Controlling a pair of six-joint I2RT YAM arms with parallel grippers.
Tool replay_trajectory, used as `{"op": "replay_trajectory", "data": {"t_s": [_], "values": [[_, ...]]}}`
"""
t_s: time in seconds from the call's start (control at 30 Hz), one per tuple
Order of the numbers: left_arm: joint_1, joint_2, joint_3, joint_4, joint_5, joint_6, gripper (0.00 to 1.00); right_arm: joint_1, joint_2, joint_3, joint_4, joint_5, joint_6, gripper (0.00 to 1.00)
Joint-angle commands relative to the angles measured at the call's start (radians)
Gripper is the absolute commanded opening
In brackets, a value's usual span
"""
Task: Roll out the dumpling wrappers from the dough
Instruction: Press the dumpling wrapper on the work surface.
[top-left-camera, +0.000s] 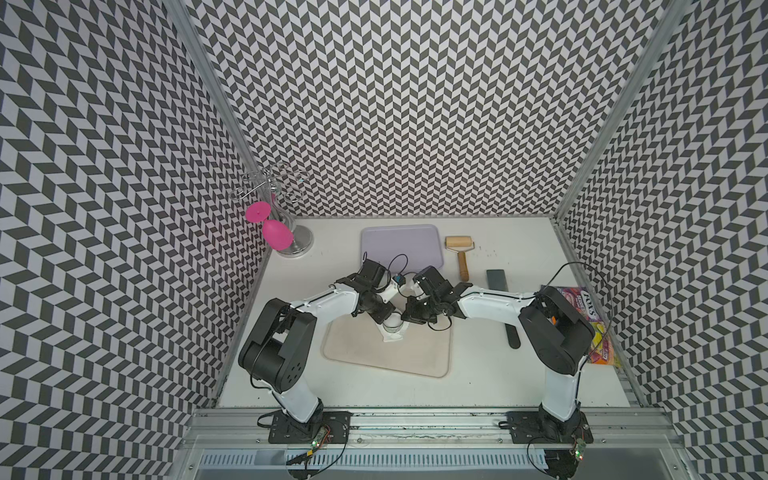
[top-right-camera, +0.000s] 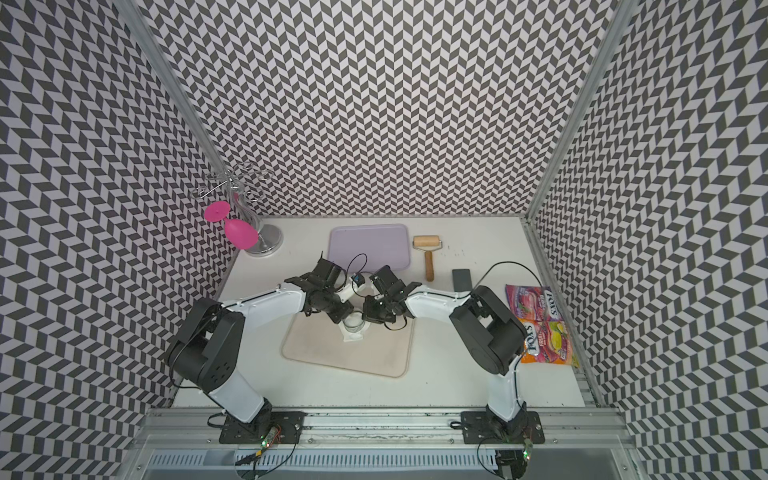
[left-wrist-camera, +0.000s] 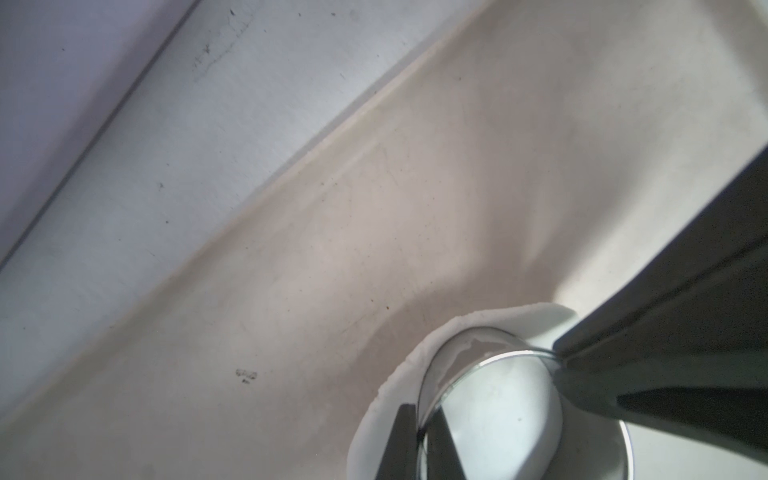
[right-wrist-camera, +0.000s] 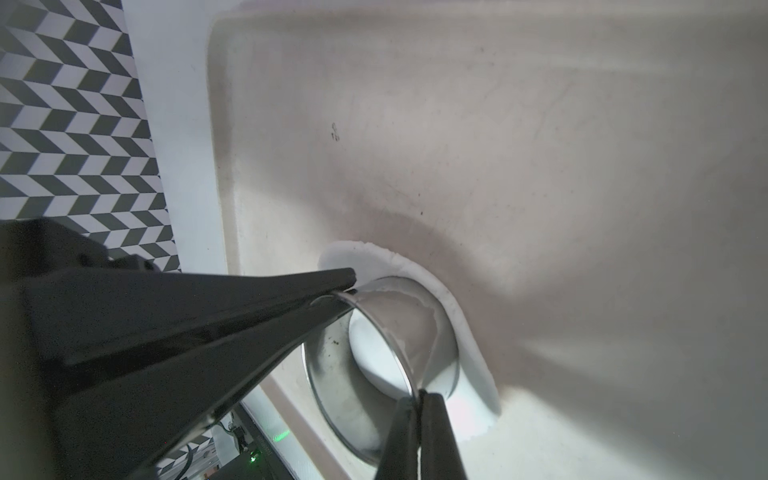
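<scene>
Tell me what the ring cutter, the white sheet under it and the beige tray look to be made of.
The ring cutter: metal, likely steel, polished; its wall mirrors the surroundings.
The dough: a soft, matte white sheet with a thin, ragged edge.
The tray: probably plastic, matte beige, with a moulded rounded rim and faint scuffs; it could be silicone.

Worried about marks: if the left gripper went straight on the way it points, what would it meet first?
Likely the dough under the ring cutter, whose rim the left gripper pinches, pointing down; the beige tray lies beneath.
</scene>
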Motion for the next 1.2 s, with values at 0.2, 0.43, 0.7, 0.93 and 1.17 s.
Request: {"op": "replay_trajectory", "data": {"t_s": [0.2,0.43,0.7,0.93,1.17], "values": [[0.004,0.082,-0.024,-0.154,-0.066,0.01,0.0,0.001,0.084,-0.003,-0.279,0.248,-0.076,0.0],[0.003,0.067,0.177,-0.26,0.017,-0.007,0.27,0.007,0.013,0.154,-0.368,0.241,-0.11,0.05],[0.023,0.019,0.292,-0.343,0.055,0.003,0.54,0.016,-0.042,0.219,-0.394,0.171,-0.136,0.25],[0.069,-0.11,0.308,-0.39,0.186,0.009,0.8,0.044,-0.047,0.276,-0.413,0.167,-0.153,0.26],[0.214,-0.252,0.195,-0.308,0.201,-0.039,0.84,0.048,-0.028,0.298,-0.416,0.179,-0.161,0.26]]}}
